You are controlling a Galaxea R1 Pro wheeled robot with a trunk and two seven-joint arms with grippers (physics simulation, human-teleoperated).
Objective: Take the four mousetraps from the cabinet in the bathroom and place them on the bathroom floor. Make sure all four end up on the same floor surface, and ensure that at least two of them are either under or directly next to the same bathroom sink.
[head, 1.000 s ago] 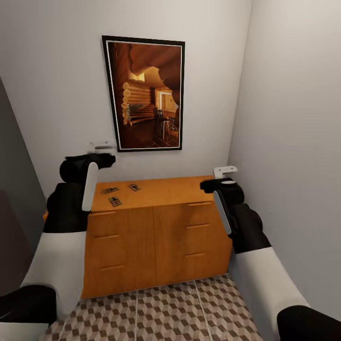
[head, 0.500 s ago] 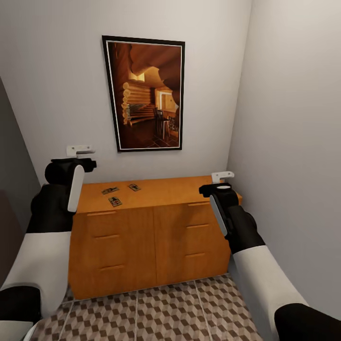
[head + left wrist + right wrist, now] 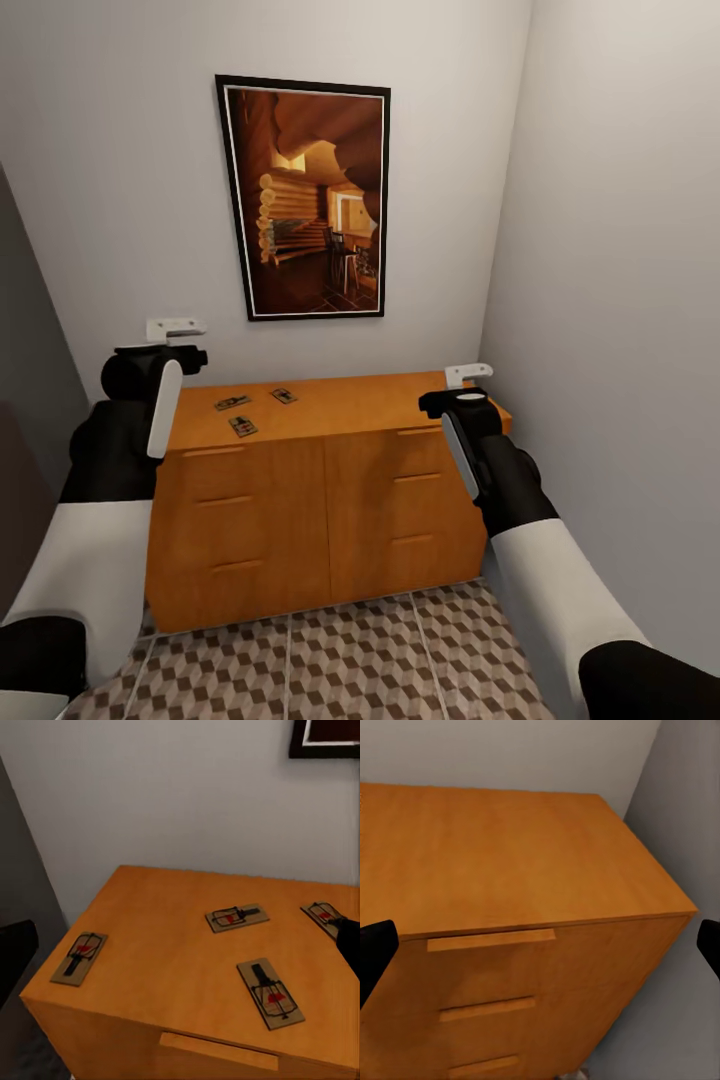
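Left gripper (image 3: 176, 327) swung off the cabinet (image 3: 330, 480) top, now barely moving
All four mousetraps (image 3: 270, 992) untouched up there; right gripper (image 3: 540, 945) open, left's state unclear

My cabinet (image 3: 330, 480) orange-brown wood; mousetraps (image 3: 270, 992) tan with black and red bits; floor (image 3: 350, 660) brown-beige-white cube tiles; walls (image 3: 120, 180) pale grey; picture (image 3: 305, 200) black-framed, amber.

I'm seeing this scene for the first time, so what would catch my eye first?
Most likely the large framed painting of a log-cabin interior on the wall above the orange-brown cabinet. Next, four mousetraps lying on the cabinet's top towards its left end. Both arms are raised, the left end effector and right end effector at either end of the cabinet.
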